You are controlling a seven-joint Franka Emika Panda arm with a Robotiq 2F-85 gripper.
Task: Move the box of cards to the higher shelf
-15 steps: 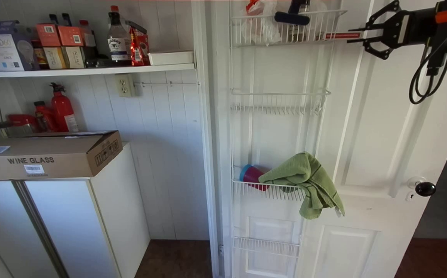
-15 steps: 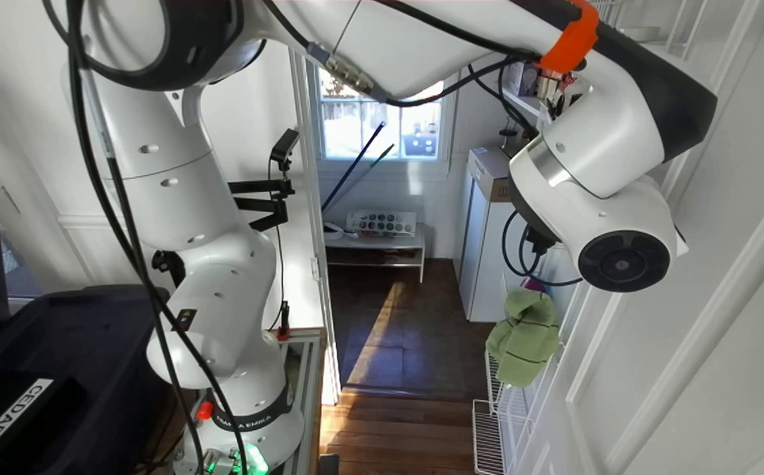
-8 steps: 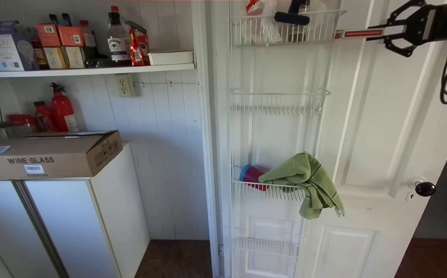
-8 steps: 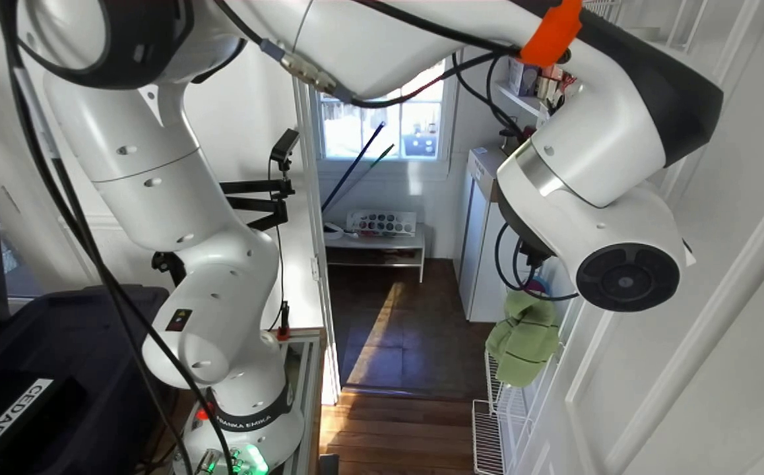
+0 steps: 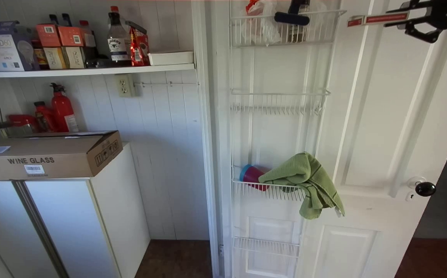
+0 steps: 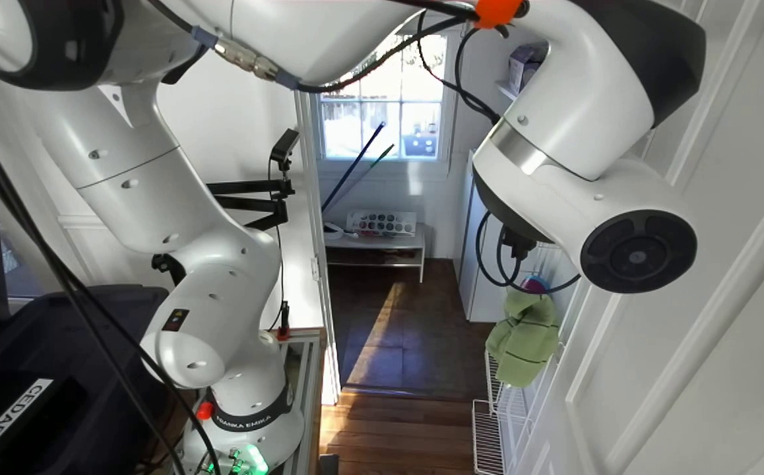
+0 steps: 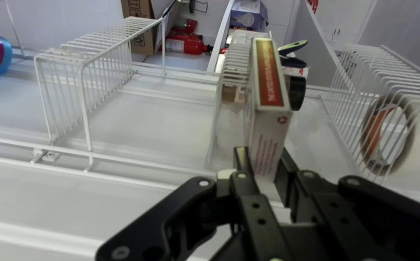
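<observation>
White boards line the wall (image 5: 165, 135) of the room, with a brown floor (image 5: 173, 260) at the bottom. Going left to right in an exterior view, I see a light bulb box (image 5: 3, 48) on a white shelf (image 5: 161, 68). Below it, a wine glass box (image 5: 49, 154) lies on a white cabinet (image 5: 63, 224), with a red fire extinguisher (image 5: 63, 107) behind. Next, a dark bottle (image 5: 118, 40) stands on the shelf. Then comes a white door (image 5: 378, 135) with wire baskets (image 5: 277, 93). On a low basket (image 5: 277, 185), a pink and blue cup (image 5: 252, 177) lies tipped over beside a green towel (image 5: 304, 181) that hangs down the front. The top basket (image 5: 325, 12) in that view holds a plastic bag (image 5: 264, 25). Just right of it, the box of cards (image 5: 378, 19) is up in the air. My gripper (image 7: 263, 154) has its two fingers pinched on one end of it. Well below that is a black door knob (image 5: 425, 189). In the wrist view, a higher basket (image 7: 380, 69) is on the right, and its bars cross in front of a round thing like a tape roll (image 7: 416, 141).
</observation>
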